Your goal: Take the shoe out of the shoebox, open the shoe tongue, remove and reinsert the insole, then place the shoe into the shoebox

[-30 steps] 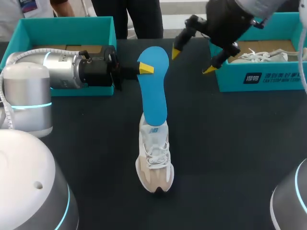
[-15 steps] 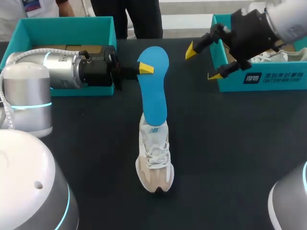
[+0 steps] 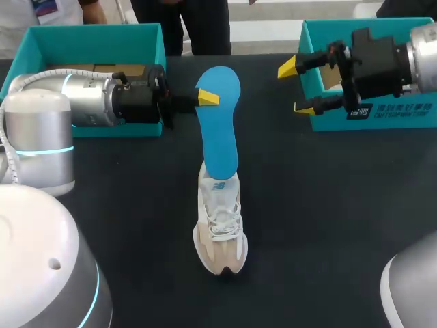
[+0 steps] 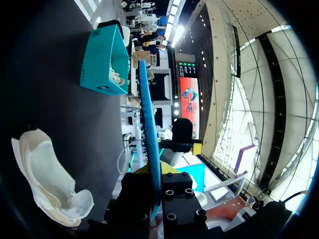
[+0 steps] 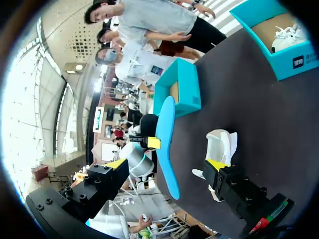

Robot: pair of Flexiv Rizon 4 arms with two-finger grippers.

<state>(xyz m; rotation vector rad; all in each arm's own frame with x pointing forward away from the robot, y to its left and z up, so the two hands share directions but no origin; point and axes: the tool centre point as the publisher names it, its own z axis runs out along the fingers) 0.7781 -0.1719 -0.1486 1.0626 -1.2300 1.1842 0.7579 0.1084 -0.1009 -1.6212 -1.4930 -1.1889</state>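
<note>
l fingers [image 3: 208, 98] grip insole [image 3: 220, 137]; r fingers [image 3: 287, 67] apart

L-gripper [image 3: 205, 98] pinches insole [image 3: 222, 133]; R-gripper [image 3: 295, 88] spread.

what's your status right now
Left claw shut on blue insole, lower end at sneaker's opening. Right claw open, at right shoebox. Nothing between it and insole.

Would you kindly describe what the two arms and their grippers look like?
The left arm has rounded white-grey links with a glowing cyan ring, then a silver cylinder with a white cable looped along it. The right arm shows a similar silver cylinder. The left gripper and right gripper are black bolted blocks, each with slim fingers tipped bright yellow.
</note>
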